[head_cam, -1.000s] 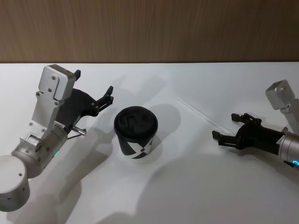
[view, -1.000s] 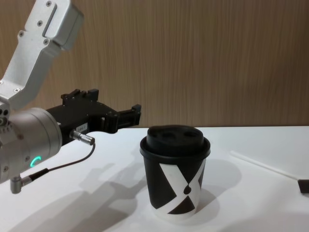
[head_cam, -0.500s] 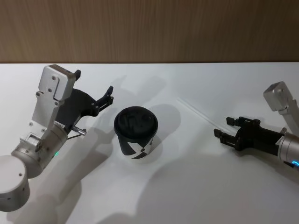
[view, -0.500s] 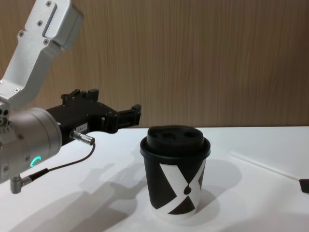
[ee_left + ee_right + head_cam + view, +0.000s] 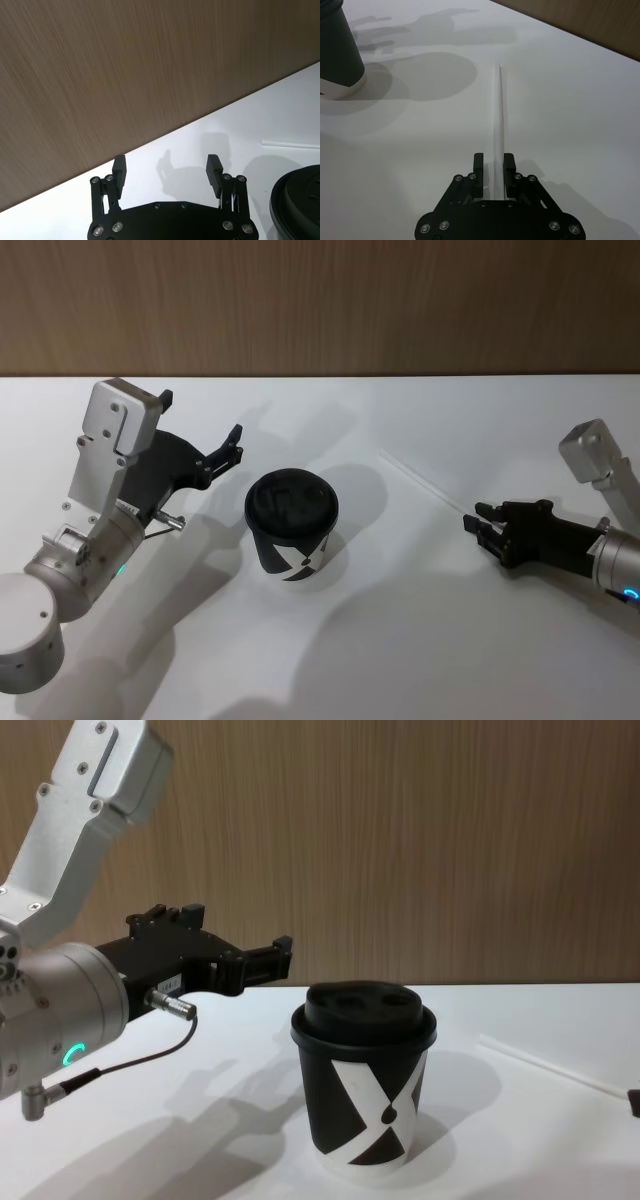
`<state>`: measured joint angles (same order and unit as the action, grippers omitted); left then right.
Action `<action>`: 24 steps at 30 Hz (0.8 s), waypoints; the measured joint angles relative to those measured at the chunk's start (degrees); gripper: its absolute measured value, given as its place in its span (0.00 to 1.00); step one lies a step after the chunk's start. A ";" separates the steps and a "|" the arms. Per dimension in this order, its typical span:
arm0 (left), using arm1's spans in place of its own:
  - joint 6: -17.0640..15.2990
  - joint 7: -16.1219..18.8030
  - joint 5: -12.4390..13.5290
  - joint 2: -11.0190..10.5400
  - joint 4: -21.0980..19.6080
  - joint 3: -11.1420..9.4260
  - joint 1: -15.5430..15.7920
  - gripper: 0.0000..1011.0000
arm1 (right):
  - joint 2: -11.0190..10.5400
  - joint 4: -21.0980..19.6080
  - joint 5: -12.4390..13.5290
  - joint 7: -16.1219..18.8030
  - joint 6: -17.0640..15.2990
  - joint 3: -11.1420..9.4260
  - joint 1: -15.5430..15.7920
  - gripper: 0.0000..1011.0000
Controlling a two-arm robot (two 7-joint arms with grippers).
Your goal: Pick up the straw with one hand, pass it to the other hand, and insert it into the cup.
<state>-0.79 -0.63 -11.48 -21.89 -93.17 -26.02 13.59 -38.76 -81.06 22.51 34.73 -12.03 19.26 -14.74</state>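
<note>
The straw (image 5: 498,110) lies between the right gripper's closing fingers; left gripper (image 5: 166,164) hovers spread.

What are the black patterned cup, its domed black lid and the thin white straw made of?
The black patterned cup looks like paper: matte printed wall, white base rim. The domed black lid is likely plastic: moulded recesses, dull sheen. The thin white straw, its end in the right gripper, is straight and matte; paper or plastic, I cannot tell.

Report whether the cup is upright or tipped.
Upright: the cup stands on its white base rim on the table, lid on top.
</note>
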 joint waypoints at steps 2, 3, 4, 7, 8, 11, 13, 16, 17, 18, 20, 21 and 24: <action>0.00 0.00 0.00 0.00 0.00 0.00 0.00 0.99 | -0.13 0.00 0.09 0.09 -0.02 0.14 0.00 0.23; 0.00 0.00 0.00 0.00 0.00 0.00 0.00 0.99 | -0.16 -0.03 0.12 0.12 -0.03 0.21 0.00 0.23; 0.00 0.00 0.00 0.00 0.00 0.00 0.00 0.99 | -0.19 -0.05 0.16 0.17 -0.04 0.27 0.01 0.20; 0.00 0.00 0.00 0.00 0.00 0.00 0.00 0.99 | -0.35 -0.19 0.39 0.31 -0.09 0.50 0.10 0.16; 0.00 0.00 0.00 0.00 0.00 0.00 0.00 0.99 | -0.41 -0.29 0.49 0.35 -0.10 0.63 0.17 0.15; 0.00 0.00 0.00 0.00 0.00 0.00 0.00 0.99 | -0.53 -0.50 0.63 0.40 -0.11 0.81 0.31 0.08; 0.00 0.00 0.00 0.00 0.00 0.00 0.00 0.99 | -0.57 -0.69 0.81 0.40 -0.11 0.89 0.44 0.05; 0.00 0.00 0.00 0.00 0.00 0.00 0.00 0.99 | -0.58 -0.91 1.02 0.34 -0.10 0.89 0.60 0.04; 0.00 0.00 0.00 0.00 0.00 0.00 0.00 0.99 | -0.58 -1.12 1.18 0.24 -0.04 0.84 0.74 0.03; 0.00 0.00 0.00 0.00 0.00 0.00 0.00 0.99 | -0.57 -1.27 1.29 0.14 0.03 0.76 0.91 0.02; 0.00 0.00 0.00 0.00 0.00 0.00 0.00 0.99 | -0.54 -1.54 1.52 -0.04 0.26 0.68 1.06 0.02; 0.00 0.00 0.00 0.00 0.00 0.00 0.00 0.99 | -0.50 -1.72 1.59 -0.16 0.36 0.56 1.17 0.02; 0.00 0.00 0.00 0.00 0.00 0.00 0.00 0.99 | -0.27 -2.71 2.35 -0.90 1.31 -0.21 1.52 0.00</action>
<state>-0.79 -0.63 -11.48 -21.89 -93.17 -26.03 13.59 -39.03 -83.76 24.86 33.83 -10.73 19.05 -13.22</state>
